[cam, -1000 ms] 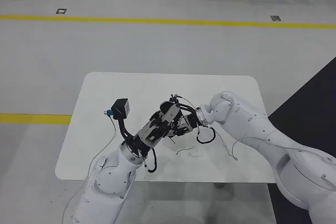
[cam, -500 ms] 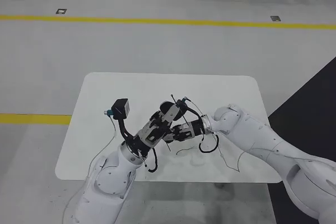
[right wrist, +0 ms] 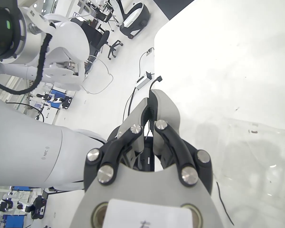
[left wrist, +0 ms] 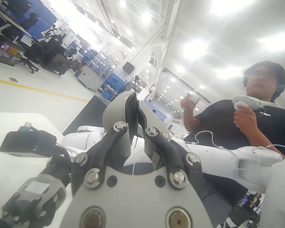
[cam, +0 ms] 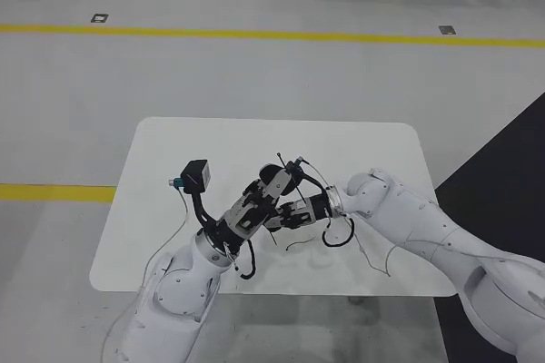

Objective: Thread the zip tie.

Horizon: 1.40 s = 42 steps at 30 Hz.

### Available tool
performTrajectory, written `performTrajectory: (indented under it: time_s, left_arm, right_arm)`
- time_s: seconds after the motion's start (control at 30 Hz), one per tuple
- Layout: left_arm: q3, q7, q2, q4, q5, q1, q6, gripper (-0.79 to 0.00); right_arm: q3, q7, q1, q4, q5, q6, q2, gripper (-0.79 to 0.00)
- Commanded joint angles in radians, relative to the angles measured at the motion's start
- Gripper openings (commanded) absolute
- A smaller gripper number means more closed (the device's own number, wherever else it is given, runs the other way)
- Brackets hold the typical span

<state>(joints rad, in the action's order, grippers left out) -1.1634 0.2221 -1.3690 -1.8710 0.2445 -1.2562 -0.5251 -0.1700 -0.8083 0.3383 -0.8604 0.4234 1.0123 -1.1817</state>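
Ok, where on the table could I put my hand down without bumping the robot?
The table is bare along its far edge and down the robot's left side. The middle is crowded: the left pincer and right pincer meet there, each shut on the zip tie. The near edge sits under the left arm and right arm.

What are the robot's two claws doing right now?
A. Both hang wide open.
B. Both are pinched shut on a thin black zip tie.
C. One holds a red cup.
B: the left gripper and the right gripper are each clamped shut on a thin black zip tie, whose end pokes out past the tip.
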Motion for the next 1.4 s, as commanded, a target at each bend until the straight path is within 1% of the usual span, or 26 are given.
performTrajectory:
  time_s: [0.0, 0.07, 0.13, 0.23, 0.33, 0.5, 0.53, 1.23, 1.3, 1.37]
  left_arm:
    - [0.0, 0.0, 0.0, 0.0, 0.0, 0.0, 0.0, -0.785]
    - [0.0, 0.0, 0.0, 0.0, 0.0, 0.0, 0.0, -0.785]
    - [0.0, 0.0, 0.0, 0.0, 0.0, 0.0, 0.0, -0.785]
    - [0.0, 0.0, 0.0, 0.0, 0.0, 0.0, 0.0, -0.785]
    - [0.0, 0.0, 0.0, 0.0, 0.0, 0.0, 0.0, -0.785]
    - [0.0, 0.0, 0.0, 0.0, 0.0, 0.0, 0.0, -0.785]
    - [0.0, 0.0, 0.0, 0.0, 0.0, 0.0, 0.0, -0.785]
    - [0.0, 0.0, 0.0, 0.0, 0.0, 0.0, 0.0, -0.785]
    - [0.0, 0.0, 0.0, 0.0, 0.0, 0.0, 0.0, -0.785]
    - [0.0, 0.0, 0.0, 0.0, 0.0, 0.0, 0.0, -0.785]
  right_arm:
    - [0.0, 0.0, 0.0, 0.0, 0.0, 0.0, 0.0, -0.785]
    - [0.0, 0.0, 0.0, 0.0, 0.0, 0.0, 0.0, -0.785]
    - [-0.008, -0.001, 0.033, -0.041, 0.061, -0.002, 0.003, -0.785]
    - [-0.016, -0.031, 0.04, -0.077, 0.162, -0.031, 0.031, -0.785]
    - [-0.008, -0.072, 0.038, -0.146, 0.254, -0.072, 0.086, -0.785]
    - [-0.021, -0.162, 0.052, -0.297, 0.43, -0.162, 0.214, -0.785]
    - [-0.024, -0.173, 0.055, -0.312, 0.446, -0.173, 0.222, -0.785]
    - [-0.024, -0.173, 0.055, -0.312, 0.446, -0.173, 0.222, -0.785]
    - [-0.026, -0.19, 0.071, -0.369, 0.454, -0.22, 0.219, -0.785]
    - [-0.043, -0.264, 0.076, -0.394, 0.505, -0.264, 0.224, -0.785]
